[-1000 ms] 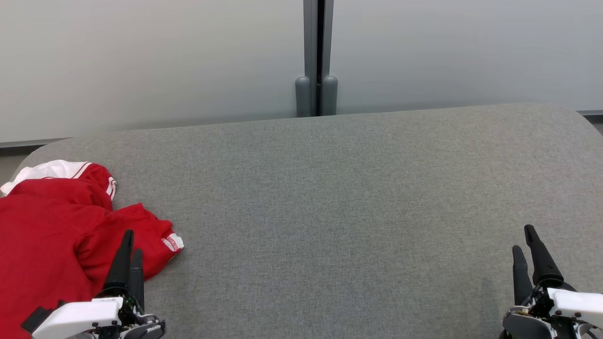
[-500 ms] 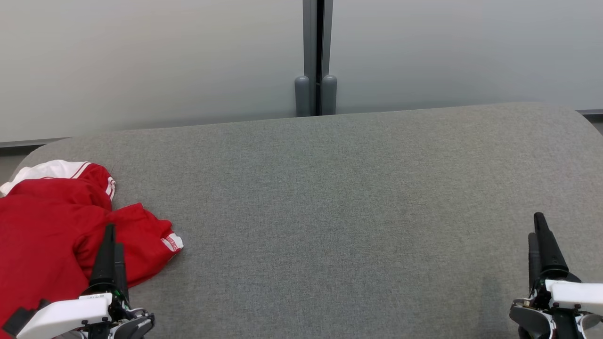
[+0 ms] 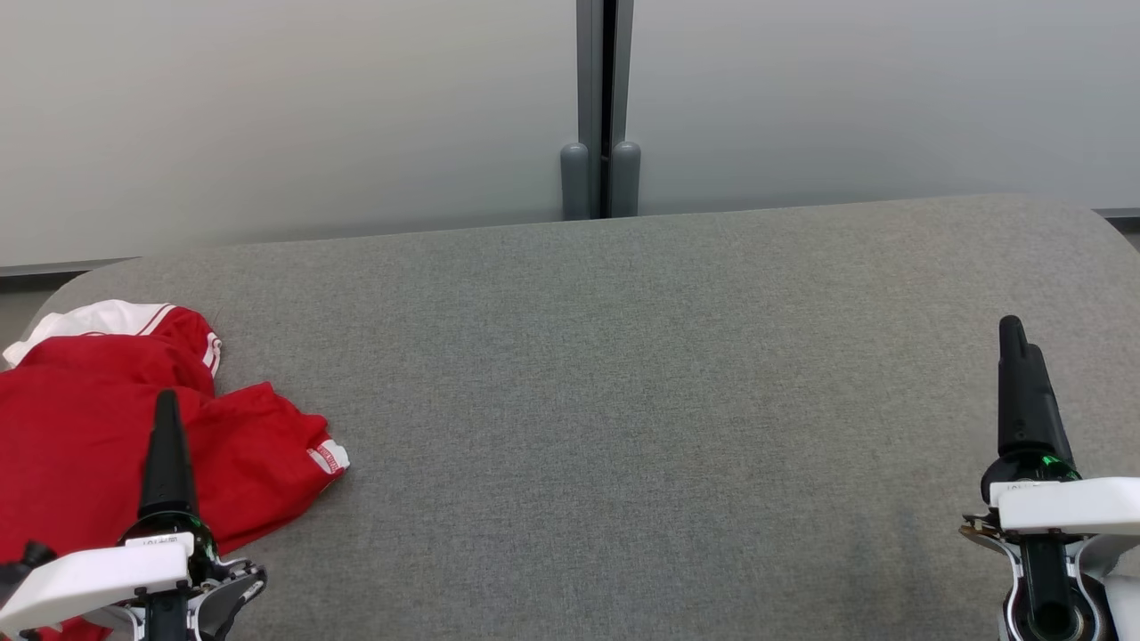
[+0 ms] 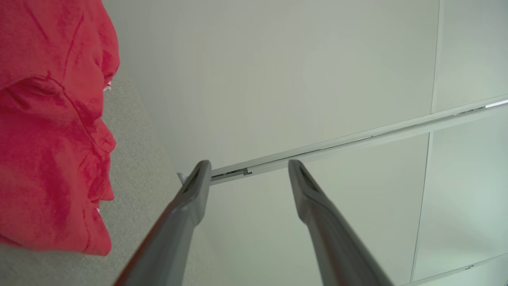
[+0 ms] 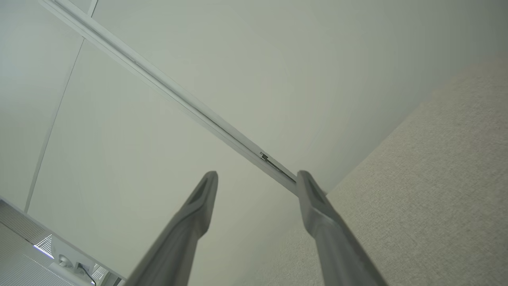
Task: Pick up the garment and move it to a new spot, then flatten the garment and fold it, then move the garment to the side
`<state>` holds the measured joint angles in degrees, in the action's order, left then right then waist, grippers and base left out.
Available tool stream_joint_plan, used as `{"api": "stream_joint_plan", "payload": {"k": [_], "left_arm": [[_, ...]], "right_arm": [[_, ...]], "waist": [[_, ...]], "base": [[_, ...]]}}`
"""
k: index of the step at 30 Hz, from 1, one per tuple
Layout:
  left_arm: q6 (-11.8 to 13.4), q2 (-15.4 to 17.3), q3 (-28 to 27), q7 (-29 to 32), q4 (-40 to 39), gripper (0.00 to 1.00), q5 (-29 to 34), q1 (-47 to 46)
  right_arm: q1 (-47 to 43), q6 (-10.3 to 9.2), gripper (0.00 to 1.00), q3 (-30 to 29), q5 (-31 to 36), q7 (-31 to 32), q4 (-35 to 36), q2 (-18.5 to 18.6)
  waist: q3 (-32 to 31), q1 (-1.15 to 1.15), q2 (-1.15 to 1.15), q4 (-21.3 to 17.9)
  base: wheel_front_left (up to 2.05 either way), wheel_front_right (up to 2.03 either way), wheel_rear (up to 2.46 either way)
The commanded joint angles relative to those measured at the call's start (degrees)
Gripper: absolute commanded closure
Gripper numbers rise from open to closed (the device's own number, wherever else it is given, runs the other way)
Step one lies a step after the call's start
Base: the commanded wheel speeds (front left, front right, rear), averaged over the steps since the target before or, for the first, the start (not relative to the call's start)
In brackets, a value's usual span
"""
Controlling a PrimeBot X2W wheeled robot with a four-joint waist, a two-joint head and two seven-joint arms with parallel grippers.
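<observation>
I'm seeing red garment [image 3: 80, 418] lying at left end of desk [image 3: 623, 401] | left tool [image 3: 166, 405] there, right tool [image 3: 1018, 343] opposite end | both gaping

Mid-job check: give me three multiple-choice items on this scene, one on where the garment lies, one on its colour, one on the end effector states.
1. Where on the grey surface does the garment lie?
A. far left
B. centre
C. far right

2. What is its main colour?
A. blue
B. red
C. green

3. The left end effector and right end effector are:
A. both shut
B. both open and empty
C. left shut on cloth, right open

Answers:
1. A: it sits crumpled at the head view's left edge.
2. B: it is plainly red.
3. B: each wrist view shows the jaws apart with nothing between them.
</observation>
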<state>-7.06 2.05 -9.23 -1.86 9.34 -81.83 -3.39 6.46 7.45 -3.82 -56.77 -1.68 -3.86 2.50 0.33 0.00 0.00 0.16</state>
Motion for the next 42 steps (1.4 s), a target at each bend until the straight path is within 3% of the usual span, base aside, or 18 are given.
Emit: {"api": "stream_joint_plan", "payload": {"k": [1, 10, 22, 32, 42], "left_arm": [[-0.28, 0.53, -0.38, -0.65, -2.19, 0.00, 2.65, -1.71], [-0.32, 0.57, -0.16, -2.24, -4.79, 0.00, 10.06, -1.53], [-0.39, 0.65, 2.86, -4.41, -9.62, 0.00, 27.41, -0.49], [-0.10, 0.72, 7.95, -6.05, -9.23, 0.00, 40.62, 0.50], [2.85, 0.77, 13.35, -7.58, -5.49, 0.00, 53.85, 1.32]], "right_arm": [[1.65, 0.03, 0.00, 0.79, 3.82, -0.85, 2.07, 0.87], [1.92, 0.04, 0.00, 3.11, 14.31, -2.48, 3.64, 2.33], [1.46, 0.04, 0.00, 5.31, 27.61, -4.66, 3.10, 2.64], [1.15, 0.04, 0.00, 6.18, 37.20, -6.32, 2.42, 2.44], [0.09, 0.04, 0.00, 6.22, 44.31, -7.82, 0.54, 1.32]], "waist": [[0.02, 0.00, 0.00, 0.06], [0.11, 0.00, 0.00, 0.27], [0.45, 0.00, 0.00, 0.13], [0.67, 0.00, 0.00, 0.03], [0.83, 0.00, 0.00, 0.14]], "base": [[0.00, 0.00, 0.00], [0.00, 0.00, 0.00], [0.00, 0.00, 0.00], [0.00, 0.00, 0.00], [0.00, 0.00, 0.00]]}}
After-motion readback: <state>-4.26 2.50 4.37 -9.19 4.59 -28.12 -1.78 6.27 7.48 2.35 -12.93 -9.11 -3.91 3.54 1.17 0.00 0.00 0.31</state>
